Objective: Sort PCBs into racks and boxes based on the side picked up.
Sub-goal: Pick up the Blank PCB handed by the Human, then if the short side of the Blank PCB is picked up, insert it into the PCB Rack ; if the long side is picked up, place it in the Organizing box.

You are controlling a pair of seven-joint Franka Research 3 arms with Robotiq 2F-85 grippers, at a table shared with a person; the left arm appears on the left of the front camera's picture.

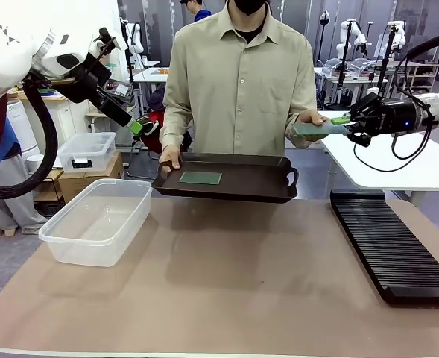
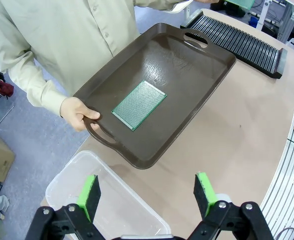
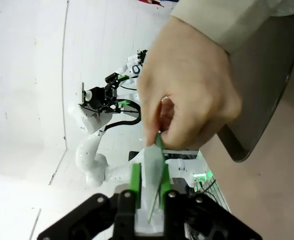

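Observation:
One green PCB [image 1: 200, 177] lies flat on the dark brown tray [image 1: 279, 195] that the person holds over the table's far edge; in the left wrist view this PCB [image 2: 139, 105] sits mid-tray. A second PCB [image 1: 320, 130] is held out by the person's other hand [image 3: 186, 90] at the right. My right gripper [image 1: 351, 123] is closing on its end, and the green pads [image 3: 135, 180] are on either side of the board [image 3: 152, 165]. My left gripper [image 2: 149, 187] hangs open, high at the left, over the box [image 2: 102, 200] and tray [image 2: 206, 95].
The clear box [image 1: 96, 220] stands on the table at the left. The long black rack [image 1: 394, 246] lies along the right side. The person's hand [image 2: 77, 112] grips a tray handle. A white table stands behind the rack.

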